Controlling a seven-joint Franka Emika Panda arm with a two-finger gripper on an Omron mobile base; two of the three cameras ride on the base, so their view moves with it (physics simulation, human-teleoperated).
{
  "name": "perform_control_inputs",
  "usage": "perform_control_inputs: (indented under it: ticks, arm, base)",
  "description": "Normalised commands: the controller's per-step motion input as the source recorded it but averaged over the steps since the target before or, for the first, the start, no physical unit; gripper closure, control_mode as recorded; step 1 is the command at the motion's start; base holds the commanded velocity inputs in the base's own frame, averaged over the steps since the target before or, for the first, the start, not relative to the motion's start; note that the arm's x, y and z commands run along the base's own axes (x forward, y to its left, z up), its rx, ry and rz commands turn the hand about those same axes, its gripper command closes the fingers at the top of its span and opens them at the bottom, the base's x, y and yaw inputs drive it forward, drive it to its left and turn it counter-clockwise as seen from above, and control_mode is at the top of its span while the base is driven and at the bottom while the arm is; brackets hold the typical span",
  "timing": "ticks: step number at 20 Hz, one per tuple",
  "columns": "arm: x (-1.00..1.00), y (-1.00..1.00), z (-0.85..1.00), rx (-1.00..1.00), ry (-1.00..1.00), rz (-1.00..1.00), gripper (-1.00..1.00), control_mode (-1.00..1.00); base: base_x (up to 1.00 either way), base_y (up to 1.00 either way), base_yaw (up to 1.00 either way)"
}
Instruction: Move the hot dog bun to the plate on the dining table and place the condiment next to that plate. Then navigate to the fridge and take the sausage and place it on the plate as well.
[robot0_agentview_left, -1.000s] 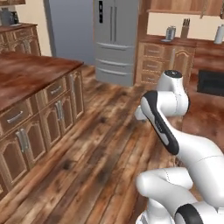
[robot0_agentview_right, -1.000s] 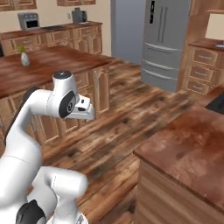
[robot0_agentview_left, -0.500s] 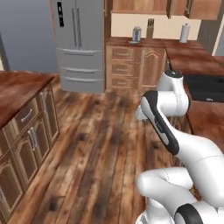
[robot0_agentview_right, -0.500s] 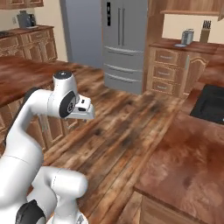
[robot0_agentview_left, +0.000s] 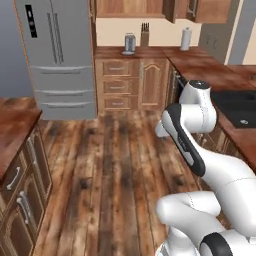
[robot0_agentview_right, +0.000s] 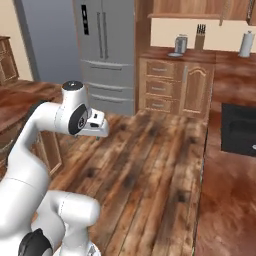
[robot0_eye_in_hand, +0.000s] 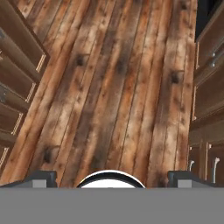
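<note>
The fridge (robot0_agentview_left: 60, 55) stands shut across the wood floor (robot0_agentview_left: 115, 165), grey doors and long handles facing the room. To its right runs a counter (robot0_agentview_left: 145, 51) with a small silver appliance (robot0_agentview_left: 129, 43), a knife block (robot0_agentview_left: 145, 28) and a paper roll (robot0_agentview_left: 186, 38). Nearer than the fridge, the arm is folded up over the floor, the gripper (robot0_eye_in_hand: 109, 177) carrying nothing, its tips spread wide apart above bare boards. This looks like the drive toward the fridge for the sausage. Next it must close in, square up and pull a door open.
</note>
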Motion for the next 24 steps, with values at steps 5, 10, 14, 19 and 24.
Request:
perform_control_inputs:
  ticks: [5,10,14,19,24]
  arm:
    - [0.00,0.00,0.00,0.00,0.00,0.00,-1.00,1.00]
    - [0.00,0.00,0.00,0.00,0.00,0.00,-1.00,1.00]
    - [0.00,0.00,0.00,0.00,0.00,0.00,-1.00,1.00]
    - [0.00,0.00,0.00,0.00,0.00,0.00,-1.00,1.00]
    - [0.00,0.00,0.00,0.00,0.00,0.00,-1.00,1.00]
  base:
    - [1.00,0.49,-0.30]
    - [1.00,0.42,-0.08]
    - [1.00,0.38,0.00]
    - [1.00,0.33,0.00]
    - [1.00,0.34,0.00]
